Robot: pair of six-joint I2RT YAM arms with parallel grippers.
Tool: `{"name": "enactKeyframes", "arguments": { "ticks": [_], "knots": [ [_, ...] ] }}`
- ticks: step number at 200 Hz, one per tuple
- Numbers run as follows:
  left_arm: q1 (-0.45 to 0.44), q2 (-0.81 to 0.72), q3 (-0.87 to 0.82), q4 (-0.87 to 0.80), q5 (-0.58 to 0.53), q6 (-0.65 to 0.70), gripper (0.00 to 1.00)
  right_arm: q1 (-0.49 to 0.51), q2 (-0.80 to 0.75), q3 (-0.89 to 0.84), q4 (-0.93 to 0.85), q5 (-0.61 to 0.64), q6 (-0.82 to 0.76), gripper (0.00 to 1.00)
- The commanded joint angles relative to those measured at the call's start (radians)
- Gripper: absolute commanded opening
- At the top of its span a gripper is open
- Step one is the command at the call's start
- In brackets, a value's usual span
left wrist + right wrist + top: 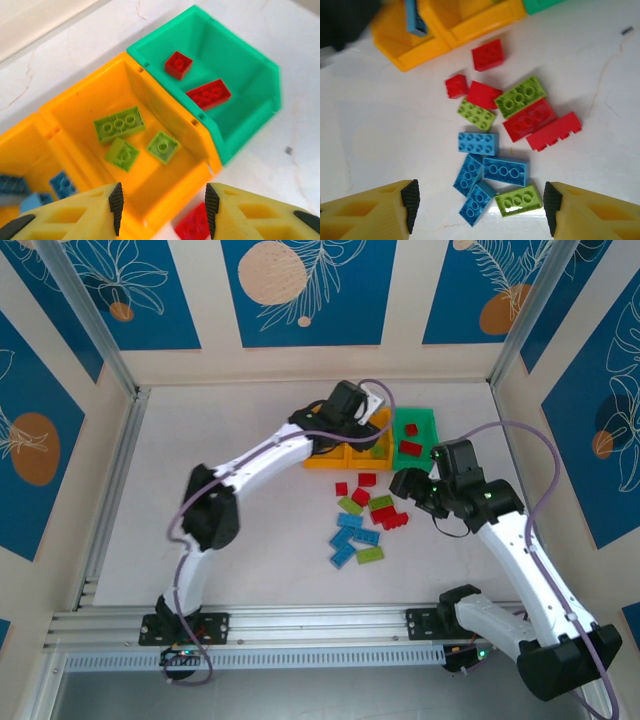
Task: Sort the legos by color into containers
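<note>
the worktop point(280, 550) was a pale off-white sheet with faint scuffs. cream walls hemmed it in, hung with blue panels point(300, 290) of peach discs and leaf outlines. an aluminium rail point(320, 622) ran along the near edge, and a grey frame post point(90, 320) rose at the back left.

from above, the containers point(372, 445) sat in a row toward the back, with the green bin point(418, 428) at the right end. the loose legos point(365, 520) lay scattered just in front of them. the left end effector point(372, 410) hung over the bins, and the right end effector point(412, 486) was just right of the pile.

the left wrist view looked down into the bins. three lime green bricks point(119, 124) lay flat in the middle orange-yellow bin point(90, 100), two red bricks point(209, 93) in the green one, and blue bricks point(62, 184) in the left bin point(15, 150). the left end effector point(162, 200) stood wide, with nothing between its yellow fingers point(90, 215).

the right wrist view gave the pile brick by brick: five red, three lime and four blue, several touching. a blue brick point(415, 17) stood on end in the leftmost bin. the right end effector point(480, 205) was spread wide over the pile, holding nothing.
</note>
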Motion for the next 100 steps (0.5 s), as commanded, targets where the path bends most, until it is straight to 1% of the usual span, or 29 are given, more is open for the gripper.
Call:
{"name": "enactKeyframes", "arguments": {
  "ticks": [1,24,44,71,94,100],
  "knots": [
    [0.006,-0.278,-0.197,0.171,0.042,-0.020,0.48,-0.037,0.073,-0.051,-0.020,-0.037,0.045,0.69],
    [0.005,-0.484,-0.444,0.233,0.057,0.001,0.48,-0.063,0.196,-0.085,0.008,-0.117,0.049,0.69],
    [0.005,-0.626,-0.597,0.220,0.018,0.010,0.48,-0.072,0.303,-0.102,0.047,-0.146,0.055,0.69],
    [0.006,-0.750,-0.708,0.157,-0.055,0.010,0.49,-0.096,0.390,-0.139,0.125,-0.155,0.079,0.69],
    [0.005,-0.787,-0.753,0.129,-0.080,-0.003,0.49,-0.113,0.457,-0.161,0.176,-0.166,0.081,0.68],
    [0.005,-0.790,-0.761,0.128,-0.077,-0.006,0.49,-0.114,0.474,-0.162,0.181,-0.172,0.076,0.66]
  ]
}}
